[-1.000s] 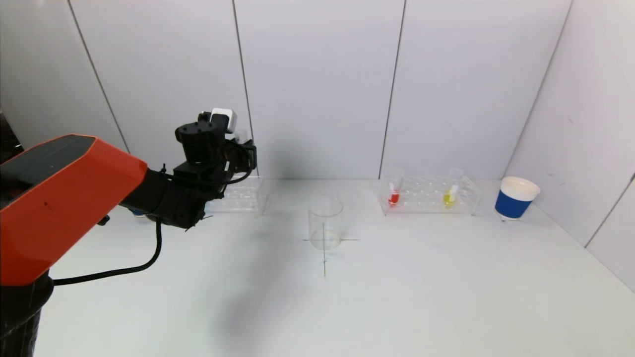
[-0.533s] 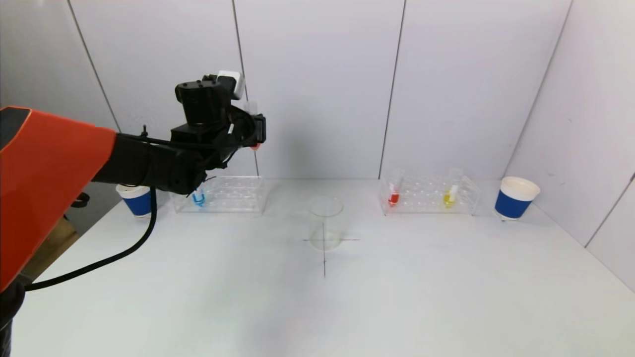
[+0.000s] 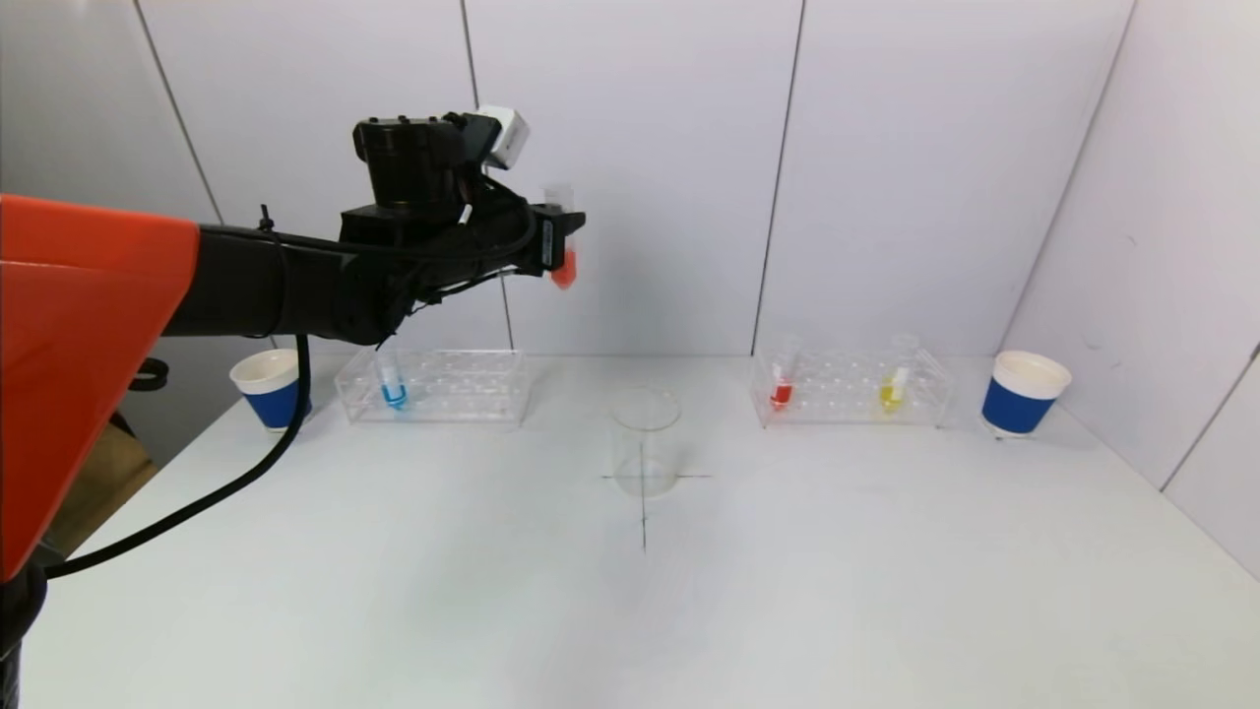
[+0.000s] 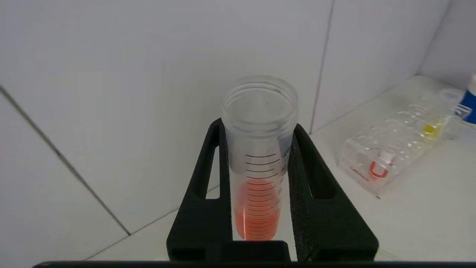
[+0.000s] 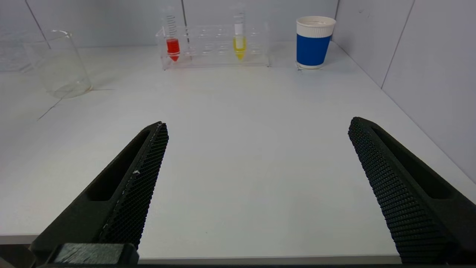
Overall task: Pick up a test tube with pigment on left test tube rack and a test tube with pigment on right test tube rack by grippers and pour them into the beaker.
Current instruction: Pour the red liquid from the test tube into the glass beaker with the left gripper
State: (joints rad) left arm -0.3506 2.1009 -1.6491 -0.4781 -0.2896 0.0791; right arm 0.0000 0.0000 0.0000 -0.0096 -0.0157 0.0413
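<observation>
My left gripper [image 3: 559, 241] is shut on a clear test tube with orange-red pigment [image 3: 562, 264], held upright high above the table, left of and above the empty glass beaker [image 3: 645, 440]. In the left wrist view the tube [image 4: 258, 178] sits between both fingers of that gripper [image 4: 256, 130]. The left rack [image 3: 438, 386] holds a tube with blue pigment [image 3: 393, 392]. The right rack [image 3: 851, 388] holds a red tube [image 3: 782, 392] and a yellow tube [image 3: 893, 392]. My right gripper [image 5: 256, 128] is open and empty, well above the table near its front edge; it is out of the head view.
A blue and white paper cup [image 3: 270, 389] stands left of the left rack, another [image 3: 1021, 393] right of the right rack. A black cross [image 3: 645, 512] is drawn on the table under the beaker. White wall panels close the back and right side.
My left gripper has lifted the orange-red tube out of the left rack and carried it up and to the right, toward the beaker. The right arm has not moved.
</observation>
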